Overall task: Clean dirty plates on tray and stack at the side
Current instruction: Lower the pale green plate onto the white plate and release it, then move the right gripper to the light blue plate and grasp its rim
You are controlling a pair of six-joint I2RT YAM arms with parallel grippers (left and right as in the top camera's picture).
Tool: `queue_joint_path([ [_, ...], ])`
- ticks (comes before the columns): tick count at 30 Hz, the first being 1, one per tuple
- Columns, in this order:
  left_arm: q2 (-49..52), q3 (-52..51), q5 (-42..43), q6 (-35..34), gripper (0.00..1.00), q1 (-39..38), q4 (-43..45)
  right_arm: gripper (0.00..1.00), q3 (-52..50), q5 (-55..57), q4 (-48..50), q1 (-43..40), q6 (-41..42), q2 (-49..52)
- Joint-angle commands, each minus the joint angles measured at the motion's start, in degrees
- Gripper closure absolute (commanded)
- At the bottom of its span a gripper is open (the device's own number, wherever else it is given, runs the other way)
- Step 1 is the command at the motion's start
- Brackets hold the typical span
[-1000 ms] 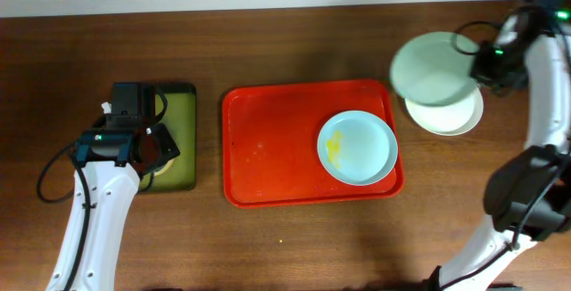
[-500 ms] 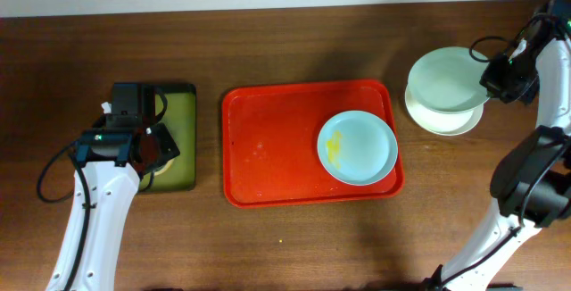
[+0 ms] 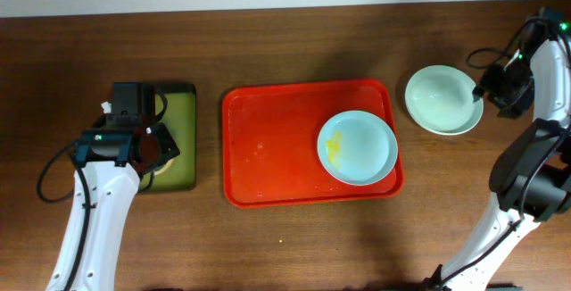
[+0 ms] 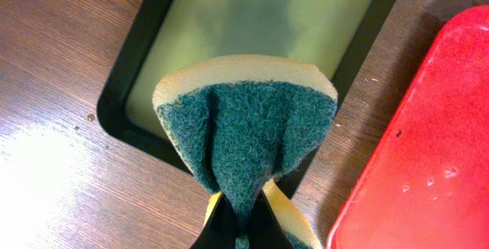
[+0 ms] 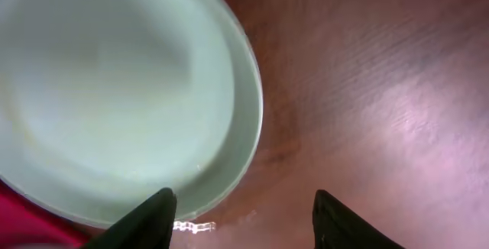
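2 pale stacked plates (image 5: pixel 114 73) lie on the table, their rim reaching in between the wide-open, empty jaws of the right gripper (image 5: pixel 243 199); 1 finger (image 5: pixel 149 218) overlaps that rim, contact unclear. 1 yellow-smeared plate (image 3: pixel 357 147) sits on the red tray (image 3: pixel 268 148), far from both grippers. The left gripper (image 4: pixel 238 230) is clamped on 1 folded sponge (image 4: pixel 248 119), with 1 green tray (image 4: pixel 267 20) just beyond its jaws.
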Motion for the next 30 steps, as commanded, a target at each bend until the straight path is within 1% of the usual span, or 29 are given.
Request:
queue_joint_path([
  [1, -1.1, 0.7, 0.2, -0.5, 1.0, 0.2, 0.3, 0.41, -0.2, -3.9, -3.0, 0.4, -0.1, -1.4],
  [6, -1.1, 0.7, 1.1, -0.5, 1.0, 0.2, 0.3, 0.41, -0.2, -4.6, -7.8, 2.7, -0.3, -7.0],
  [8, -1.1, 0.7, 1.1, -0.5, 1.0, 0.2, 0.3, 0.42, -0.2, -6.2, -9.9, 5.3, -2.9, -10.3],
  [12, -1.1, 0.7, 1.0, -0.5, 1.0, 0.2, 0.3, 0.42, -0.2, -7.3, -12.8, 13.5, -7.0, -14.4],
  [13, -1.1, 0.7, 1.0, -0.5, 1.0, 0.2, 0.3, 0.41, -0.2, -7.0, -12.5, 16.1, -9.4, -14.4],
  [15, -1.1, 0.7, 1.1, -0.5, 1.0, 0.2, 0.3, 0.38, -0.3, -4.2, -12.3, 20.2, -11.2, -13.7],
  [17, -1.1, 0.7, 1.1, -0.5, 1.0, 0.2, 0.2, 0.35, -1.2, -1.3, -12.2, 24.2, -11.2, -12.6],
  [19, -1.1, 0.7, 1.1, -0.5, 1.0, 0.2, 0.2, 0.35, -4.5, -0.9, -9.8, 28.2, -11.6, -11.8],
  [23, -1.1, 0.7, 1.1, -0.5, 1.0, 0.2, 0.2, 0.37, -14.1, 2.8, -1.8, 32.6, -11.8, -11.8],
  [30, -1.1, 0.7, 1.1, -0.5, 1.0, 0.2, 0.2, 0.34, -27.2, 6.5, 10.0, 32.1, -11.8, -11.8],
])
